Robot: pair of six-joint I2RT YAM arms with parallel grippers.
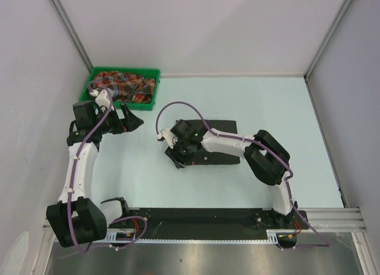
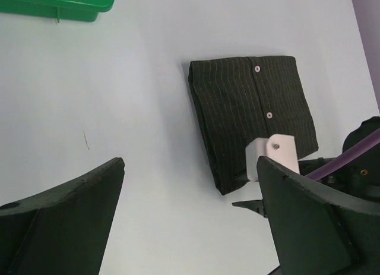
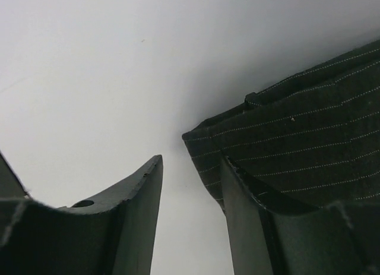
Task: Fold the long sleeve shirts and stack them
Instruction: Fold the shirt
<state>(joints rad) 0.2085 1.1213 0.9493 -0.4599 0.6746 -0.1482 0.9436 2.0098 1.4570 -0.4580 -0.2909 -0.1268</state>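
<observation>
Right tool (image 3: 191, 162), perhaps on black shirt (image 3: 309, 138)

Two robot arms, seen from above, are mounted side by side at the near edge. The left arm (image 1: 80, 162) rises from its base and bends forward, with its wrist turned to the right. The left gripper (image 1: 132, 116) has its jaws spread wide. The right arm (image 1: 270, 162) folds sharply at the elbow and reaches left. The right gripper (image 1: 175, 153) points down, low, with its jaws partly apart.
</observation>
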